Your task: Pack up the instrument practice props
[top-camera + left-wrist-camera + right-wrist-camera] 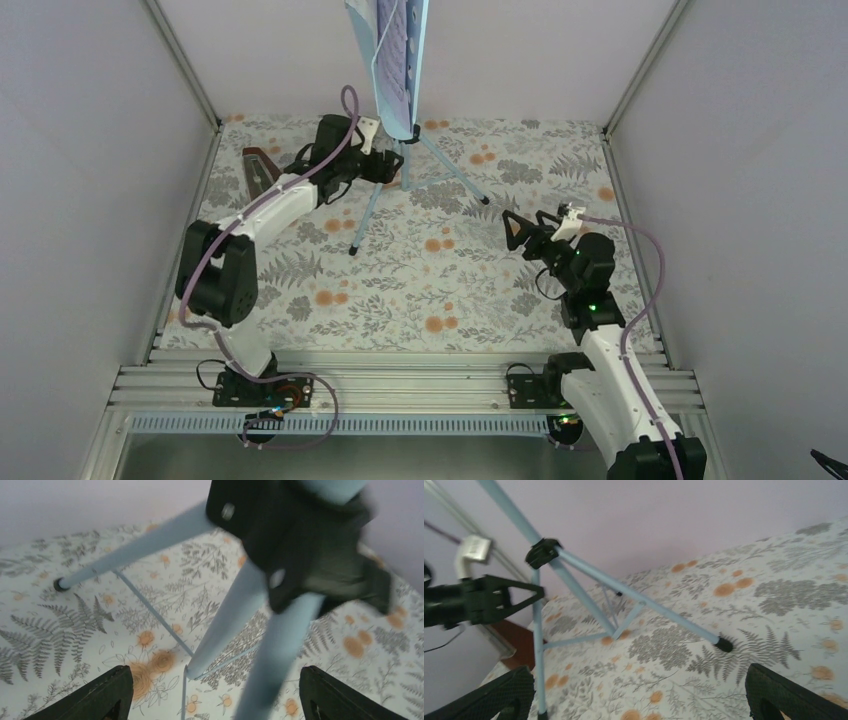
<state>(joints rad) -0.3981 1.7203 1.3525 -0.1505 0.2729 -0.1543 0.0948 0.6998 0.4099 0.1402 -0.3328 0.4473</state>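
Observation:
The pale-blue music stand stands upright at the back middle on its tripod legs. White and lilac sheet-music pages rest on its desk. The reddish-brown metronome stands at the back left; part of it shows in the right wrist view. My left gripper is open at the stand's lower pole, just under the black leg hub. A blurred leg lies between its fingers, which do not touch it. My right gripper is open and empty, to the right of the stand, facing the tripod.
The floral mat covers the table. White walls close in the left, right and back sides. A tripod foot reaches toward my right gripper, another foot points to the front. My left gripper also shows in the right wrist view.

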